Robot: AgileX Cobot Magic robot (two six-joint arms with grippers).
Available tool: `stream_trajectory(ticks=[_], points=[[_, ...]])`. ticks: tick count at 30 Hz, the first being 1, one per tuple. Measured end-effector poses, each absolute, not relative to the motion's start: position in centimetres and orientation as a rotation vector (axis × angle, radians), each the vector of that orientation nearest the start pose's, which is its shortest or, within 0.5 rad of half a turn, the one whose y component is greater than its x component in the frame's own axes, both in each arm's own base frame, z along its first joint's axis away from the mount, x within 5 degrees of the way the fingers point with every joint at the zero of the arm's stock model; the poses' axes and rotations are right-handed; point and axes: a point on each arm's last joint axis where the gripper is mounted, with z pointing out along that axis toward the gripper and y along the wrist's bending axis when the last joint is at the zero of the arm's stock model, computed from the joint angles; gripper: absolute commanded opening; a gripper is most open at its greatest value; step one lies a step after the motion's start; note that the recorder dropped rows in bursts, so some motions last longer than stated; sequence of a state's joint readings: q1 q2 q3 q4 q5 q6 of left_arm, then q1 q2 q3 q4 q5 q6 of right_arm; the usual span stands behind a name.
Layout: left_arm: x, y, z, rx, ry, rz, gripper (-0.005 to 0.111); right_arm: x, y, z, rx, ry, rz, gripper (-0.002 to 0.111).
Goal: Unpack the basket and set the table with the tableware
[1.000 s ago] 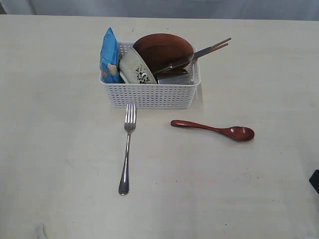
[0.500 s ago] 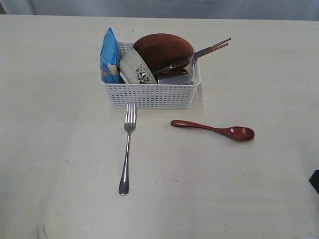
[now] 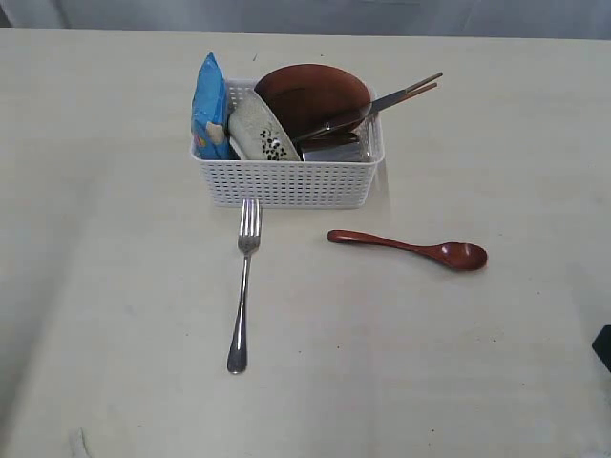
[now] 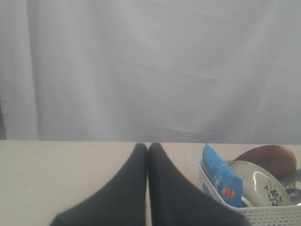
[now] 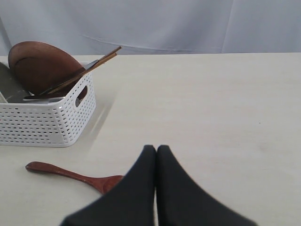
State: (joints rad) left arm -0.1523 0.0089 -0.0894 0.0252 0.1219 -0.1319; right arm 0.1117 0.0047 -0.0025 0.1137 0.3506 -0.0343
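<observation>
The white lattice basket (image 3: 286,181) stands on the cream table (image 3: 115,239), holding the brown plate (image 3: 310,95), the floral bowl (image 3: 260,129), a steel knife (image 3: 348,116) and chopsticks (image 3: 415,91) leaning over its right rim. The steel cup is hardly visible behind the wall. A steel fork (image 3: 243,286) lies in front of the basket, and a dark red spoon (image 3: 415,250) lies to its right. My left gripper (image 4: 148,147) is shut and empty, left of the basket (image 4: 263,214). My right gripper (image 5: 156,148) is shut and empty, off to the right of the spoon (image 5: 70,175).
A blue chip bag (image 3: 208,105) stands in the basket's left end. A dark bit of the right arm (image 3: 602,345) shows at the exterior view's right edge. A pale curtain hangs behind the table's far edge.
A faint shadow has spread over the table's left side in the exterior view. Nothing on the table has moved.
</observation>
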Motion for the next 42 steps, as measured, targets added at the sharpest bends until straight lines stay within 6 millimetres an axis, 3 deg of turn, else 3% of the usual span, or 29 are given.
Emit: stream_trajectory(ticks=[15, 42], points=[[5.5, -0.7, 19.4, 0.098, 1.705, -0.116, 0.0, 5.3, 1.0, 18.2, -0.063, 1.836, 0.165, -0.001], [5.4, -0.7, 18.5, 0.159, 1.797, -0.064, 0.0, 5.3, 1.0, 18.2, -0.063, 1.836, 0.165, -0.001]])
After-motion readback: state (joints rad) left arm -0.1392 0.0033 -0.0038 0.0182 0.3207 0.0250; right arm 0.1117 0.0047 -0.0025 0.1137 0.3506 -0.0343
